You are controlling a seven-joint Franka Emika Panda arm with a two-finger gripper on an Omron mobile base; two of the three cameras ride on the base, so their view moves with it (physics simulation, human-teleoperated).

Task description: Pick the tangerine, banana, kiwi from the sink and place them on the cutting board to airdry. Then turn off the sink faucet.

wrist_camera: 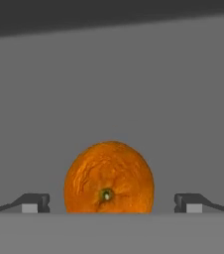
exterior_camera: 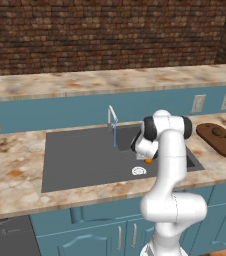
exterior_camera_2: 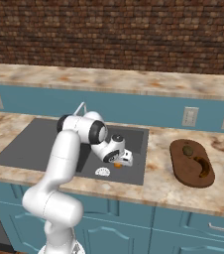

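The bright orange tangerine (wrist_camera: 109, 178) lies on the floor of the dark grey sink (exterior_camera: 85, 155), near the white drain (exterior_camera: 139, 171). My gripper (wrist_camera: 111, 203) is low in the basin and open, with one fingertip on each side of the tangerine (exterior_camera_2: 118, 165) and a gap on both sides. On the counter to the right, the dark brown cutting board (exterior_camera_2: 183, 171) carries the olive-brown kiwi (exterior_camera_2: 187, 149) and the curved dark banana (exterior_camera_2: 201, 166). The silver sink faucet (exterior_camera: 112, 117) stands at the back rim, and a thin blue stream (exterior_camera: 115, 136) runs from it.
The sink's right wall rises close to the gripper (exterior_camera_2: 121, 161). Marble counter (exterior_camera: 15, 170) surrounds the basin. A raised ledge (exterior_camera: 110, 80) and a brick wall stand behind it. Wall outlets (exterior_camera_2: 190, 116) sit above the board, and blue cabinets (exterior_camera: 100, 232) are below.
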